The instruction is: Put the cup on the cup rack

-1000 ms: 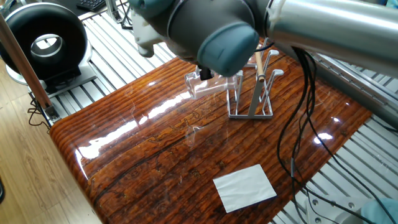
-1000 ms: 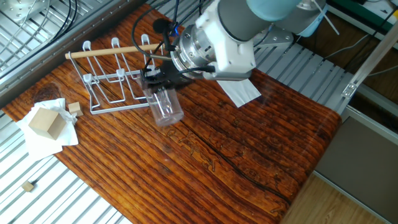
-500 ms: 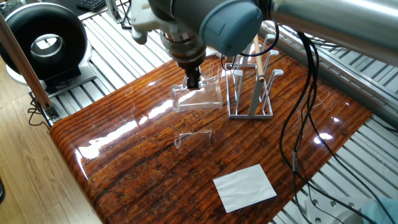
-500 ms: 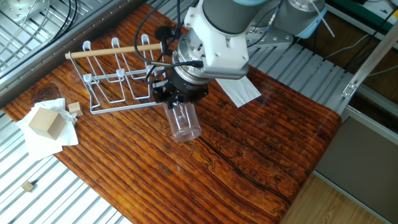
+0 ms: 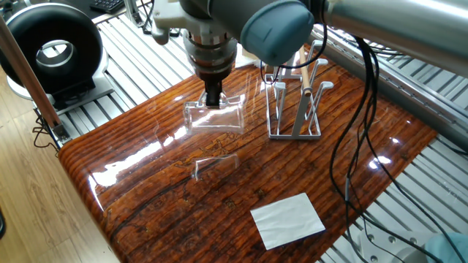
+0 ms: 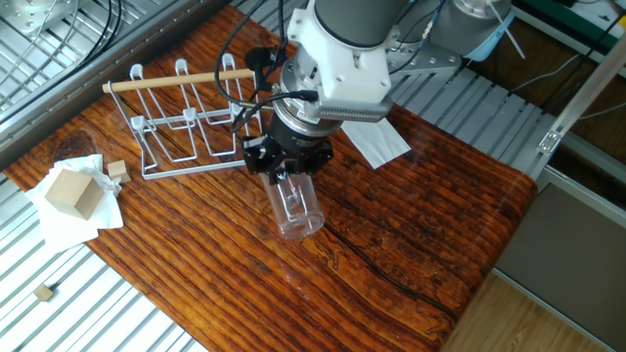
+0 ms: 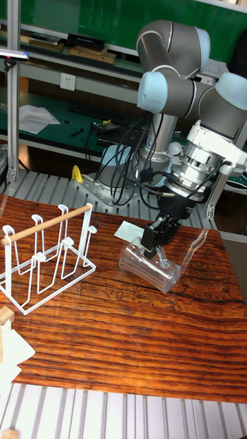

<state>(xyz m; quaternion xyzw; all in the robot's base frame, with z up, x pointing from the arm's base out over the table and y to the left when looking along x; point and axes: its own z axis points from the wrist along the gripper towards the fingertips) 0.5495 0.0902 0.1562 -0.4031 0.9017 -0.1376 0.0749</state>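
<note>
Compared with one second ago, the arm has carried the cup away from the cup rack toward the open middle of the counter, and the wrist has turned so that the end effector now points down. It is closed on the cup and grips it by the handle on its side. The clear cup lies almost on its side in the air above the wooden surface, a little tilted; its reflection is seen on the glossy wood in one fixed view. From the tall fixed view it hangs near the surface, but whether it touches I cannot tell. The white wire rack stands upright on the counter, apart from the cup, with its light wooden rod across the top and nothing on its pegs. A white sheet of paper lies flat near the counter edge. On the far side of the rack a wooden block rests on crumpled white paper, with a smaller block just beside it. Black cables hang from the arm over the counter
</note>
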